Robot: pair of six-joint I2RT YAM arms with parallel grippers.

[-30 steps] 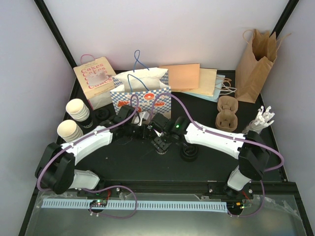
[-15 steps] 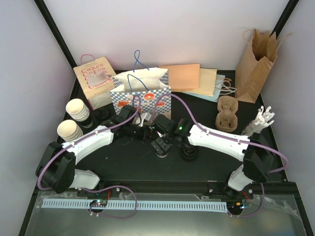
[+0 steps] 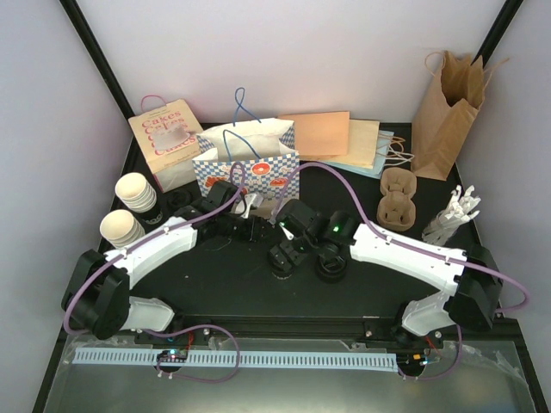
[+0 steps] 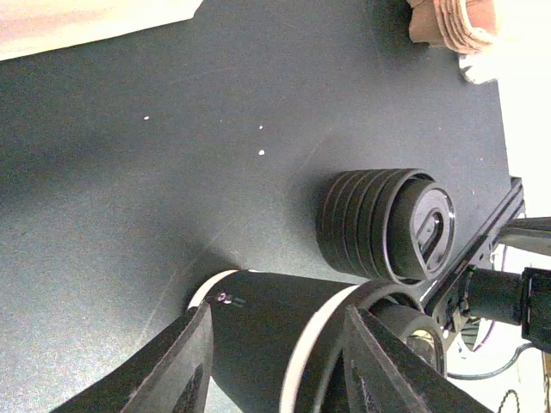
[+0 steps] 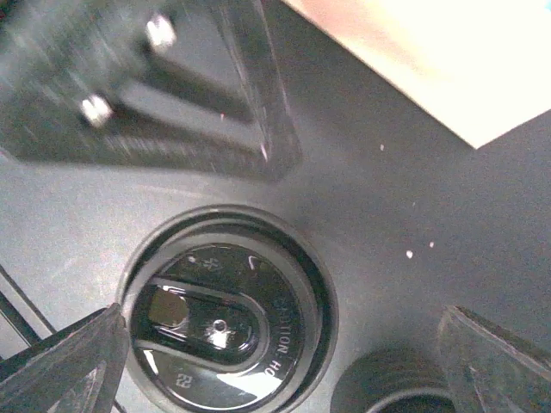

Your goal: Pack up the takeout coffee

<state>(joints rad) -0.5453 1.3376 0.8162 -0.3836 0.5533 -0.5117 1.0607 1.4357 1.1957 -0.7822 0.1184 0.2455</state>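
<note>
The top camera looks down from high up at the near edge and sees the whole table (image 3: pixel 219 280). The left wrist camera sits low, close against a cup (image 4: pixel 258 335), and looks across the table. The right wrist camera looks straight down, close over a lid (image 5: pixel 225 323). All three see the lid stack (image 4: pixel 383 225).

- Overhead, bright, even light falls on the black tabletop (image 3: pixel 258 288); shadows there are soft and focus is sharp.
- Left wrist view: areas beyond the tabletop's edges blow out white.
- Right wrist view: the fingers (image 5: pixel 60 361) are blurred; the lid (image 5: pixel 225 331) glints brightly.
</note>
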